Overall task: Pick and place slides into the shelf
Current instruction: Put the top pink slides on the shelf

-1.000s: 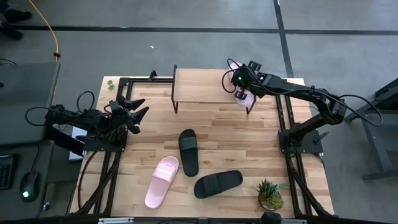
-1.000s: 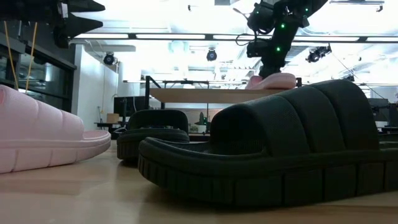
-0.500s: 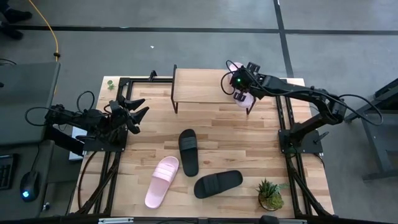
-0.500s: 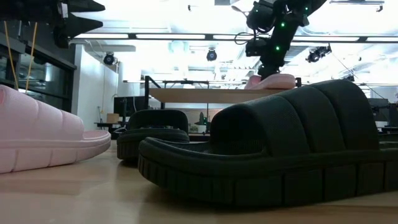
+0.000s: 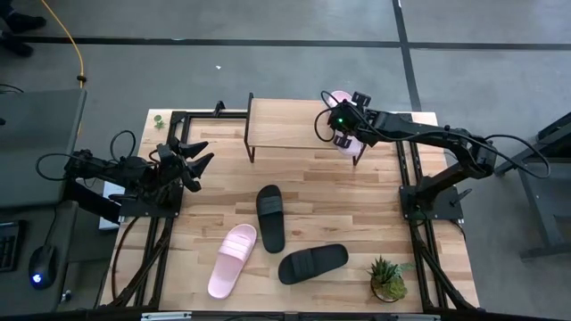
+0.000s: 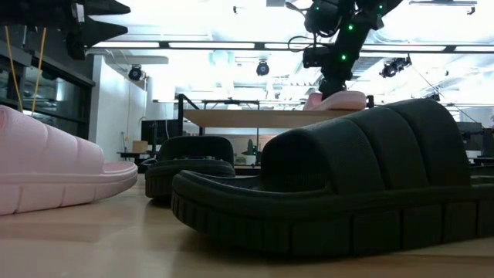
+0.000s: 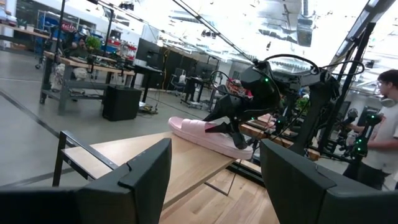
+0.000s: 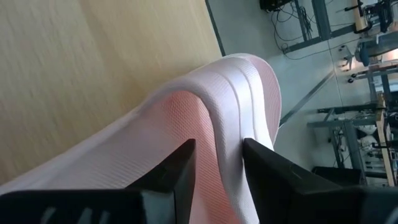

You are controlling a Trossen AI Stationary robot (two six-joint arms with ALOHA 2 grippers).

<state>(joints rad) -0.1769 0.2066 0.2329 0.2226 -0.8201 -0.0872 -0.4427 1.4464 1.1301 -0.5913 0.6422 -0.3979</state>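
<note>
One pink slide (image 5: 343, 135) lies on the shelf (image 5: 285, 125) at its right end, the right gripper's fingers parted around its strap. Three slides remain on the table (image 5: 375, 192): a pink one (image 5: 232, 259) and two black (image 5: 270, 217). The left gripper (image 5: 192, 156) waits, fingers apart, at the left edge.

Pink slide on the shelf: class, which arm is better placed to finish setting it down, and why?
The right arm. Its gripper is at the pink slide on the shelf, fingers straddling the strap. The left gripper waits open at the table's left edge, away from the shelf.
</note>
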